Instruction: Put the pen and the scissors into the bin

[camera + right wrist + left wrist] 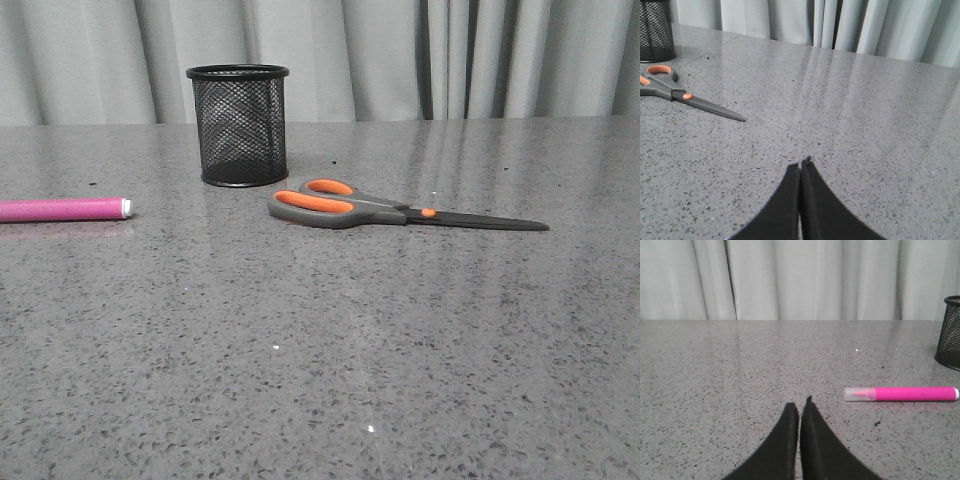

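Note:
The black mesh bin (238, 125) stands upright on the grey table. The scissors (380, 208) lie flat just right of it, handles toward the bin, blades pointing right. The pink pen (62, 209) lies flat at the far left, white end toward the bin. In the left wrist view my left gripper (800, 407) is shut and empty, low over the table, with the pen (901, 394) ahead and the bin (949, 333) at the frame edge. In the right wrist view my right gripper (802, 164) is shut and empty, well apart from the scissors (682, 93) and bin (656, 30). Neither gripper shows in the front view.
A grey speckled table (330, 340) fills the scene. Pale grey curtains (400, 55) hang behind its far edge.

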